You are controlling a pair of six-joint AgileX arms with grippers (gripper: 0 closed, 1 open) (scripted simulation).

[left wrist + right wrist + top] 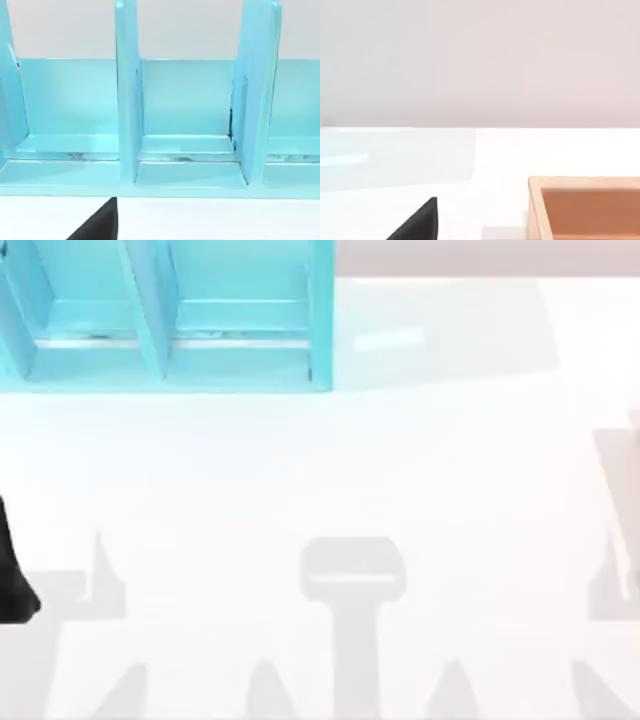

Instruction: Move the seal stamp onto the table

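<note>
A turquoise-blue shelf unit (165, 315) stands on the glossy white table (350, 470) at top left; the left arm (12, 570) is seen at the left edge; a tan wooden tray (585, 207) is seen on the table in the right wrist view; neither gripper's state can be told.

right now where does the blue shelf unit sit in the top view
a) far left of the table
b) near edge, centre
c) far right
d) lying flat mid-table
a: the turquoise shelf unit stands at the far left of the white table, its open compartments facing the near side.
</note>
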